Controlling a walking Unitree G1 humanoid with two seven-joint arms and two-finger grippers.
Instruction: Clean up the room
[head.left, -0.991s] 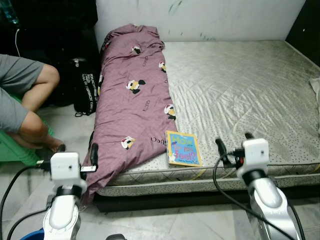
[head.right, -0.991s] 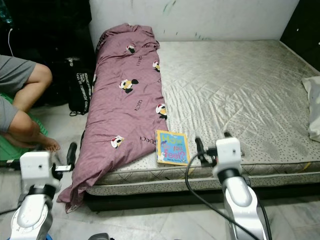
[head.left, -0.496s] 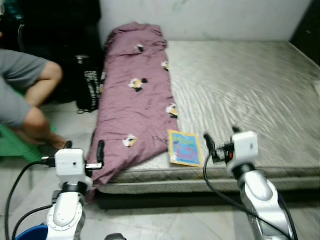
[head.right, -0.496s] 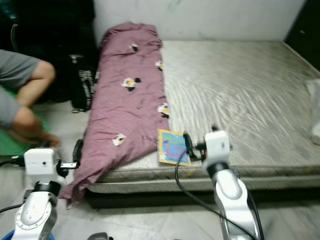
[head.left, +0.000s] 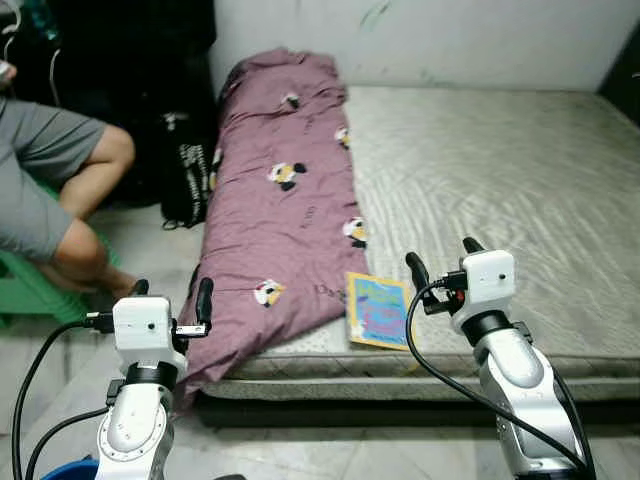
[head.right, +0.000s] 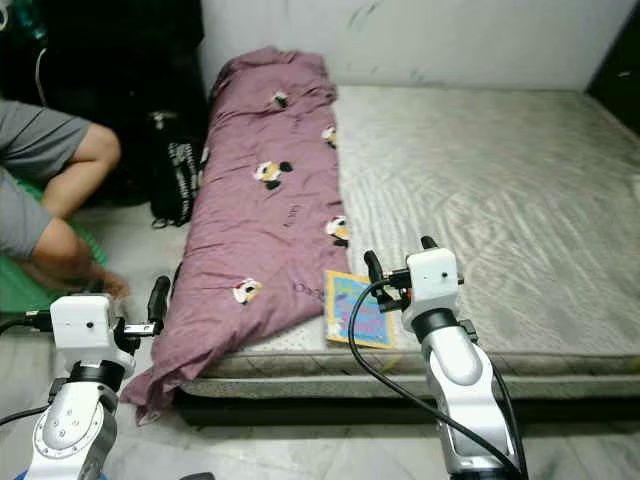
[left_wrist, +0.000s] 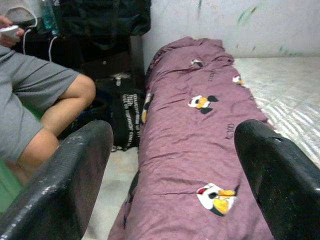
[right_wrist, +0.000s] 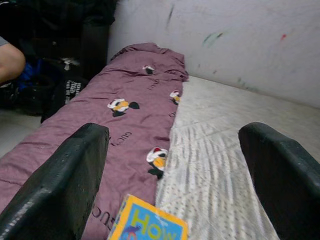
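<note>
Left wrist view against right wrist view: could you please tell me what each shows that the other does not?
Left wrist: the seated person's grey shorts and a white device held above them. Right wrist: the colourful book lying on the mattress beside the purple blanket. Both: that blanket, the black bag and marked wall, framed by the open left hand or right hand.

Both silver arms are raised forward, wrists level. Left gripper (head.left: 170, 297) is held low on the left side, fingers (left_wrist: 65, 185) spread wide apart, nothing gripped. Right gripper (head.left: 440, 260) is held further forward, fingers (right_wrist: 65, 180) likewise spread wide, nothing between them.
</note>
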